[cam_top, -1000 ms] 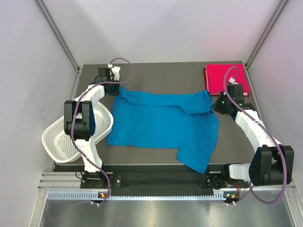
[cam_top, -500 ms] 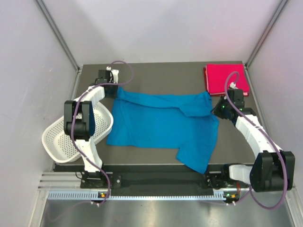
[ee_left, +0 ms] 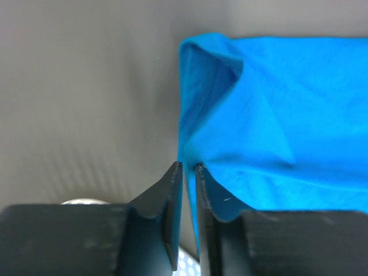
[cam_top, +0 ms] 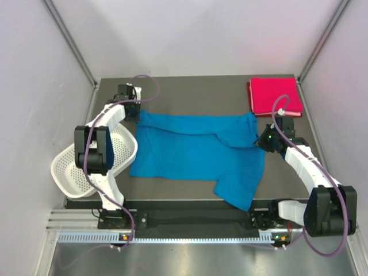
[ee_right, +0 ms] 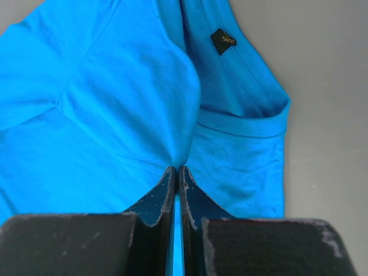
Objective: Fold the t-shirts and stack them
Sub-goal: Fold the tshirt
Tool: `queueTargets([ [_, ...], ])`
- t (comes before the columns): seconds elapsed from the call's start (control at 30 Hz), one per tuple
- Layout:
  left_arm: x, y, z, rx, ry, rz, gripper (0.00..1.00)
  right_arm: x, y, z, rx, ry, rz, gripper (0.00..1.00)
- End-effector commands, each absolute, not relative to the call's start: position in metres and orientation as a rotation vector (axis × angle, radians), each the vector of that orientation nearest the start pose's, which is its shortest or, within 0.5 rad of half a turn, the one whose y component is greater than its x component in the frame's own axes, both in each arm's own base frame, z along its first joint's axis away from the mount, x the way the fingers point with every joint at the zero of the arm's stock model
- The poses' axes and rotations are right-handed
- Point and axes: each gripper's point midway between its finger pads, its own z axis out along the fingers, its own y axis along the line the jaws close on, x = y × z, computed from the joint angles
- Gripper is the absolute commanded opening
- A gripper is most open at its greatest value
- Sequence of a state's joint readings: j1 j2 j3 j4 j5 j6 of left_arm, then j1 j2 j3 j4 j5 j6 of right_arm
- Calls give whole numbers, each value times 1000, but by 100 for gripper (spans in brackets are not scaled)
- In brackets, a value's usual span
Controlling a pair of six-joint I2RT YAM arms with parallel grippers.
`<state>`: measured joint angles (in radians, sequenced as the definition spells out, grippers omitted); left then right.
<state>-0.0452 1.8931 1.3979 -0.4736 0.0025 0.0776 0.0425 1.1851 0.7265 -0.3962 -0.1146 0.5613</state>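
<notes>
The blue t-shirt (cam_top: 195, 152) lies spread on the dark table, partly folded, one sleeve hanging toward the front edge. My left gripper (cam_top: 133, 111) is slightly open at the shirt's far left corner (ee_left: 187, 164). My right gripper (cam_top: 262, 140) is shut on the shirt's right side next to the collar (ee_right: 177, 167); the neck label (ee_right: 222, 41) shows beyond the jaws. The pink-red t-shirt (cam_top: 274, 95) lies folded at the far right corner, apart from both grippers.
A white mesh basket (cam_top: 77, 167) hangs over the table's left edge by the left arm. Bare table (cam_top: 195, 92) lies behind the blue shirt. Grey walls enclose the cell on three sides.
Both grippers have pulled the blue shirt's far edge a little toward the front. The right gripper moved forward, away from the pink-red shirt. The far edge is now straighter.
</notes>
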Motion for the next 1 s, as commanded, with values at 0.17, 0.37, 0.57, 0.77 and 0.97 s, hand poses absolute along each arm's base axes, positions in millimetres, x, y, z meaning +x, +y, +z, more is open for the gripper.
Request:
queueTargets([
  [0.17,455,-17,119,57,2475,-3,27,304,54,105,545,2355,420,0],
  [0.37,463,-29,132,33,2472,-94,30,302,54,106,538,2356,419,0],
  [0.57,469,-41,114,51,2541,-177,35,295,55,99,555,2366,435,1],
  [0.77,474,-61,92,19,2622,-322,31,286,61,84,582,2379,472,1],
  [0.97,472,-62,74,-52,2677,-306,27,281,58,75,610,2396,449,0],
])
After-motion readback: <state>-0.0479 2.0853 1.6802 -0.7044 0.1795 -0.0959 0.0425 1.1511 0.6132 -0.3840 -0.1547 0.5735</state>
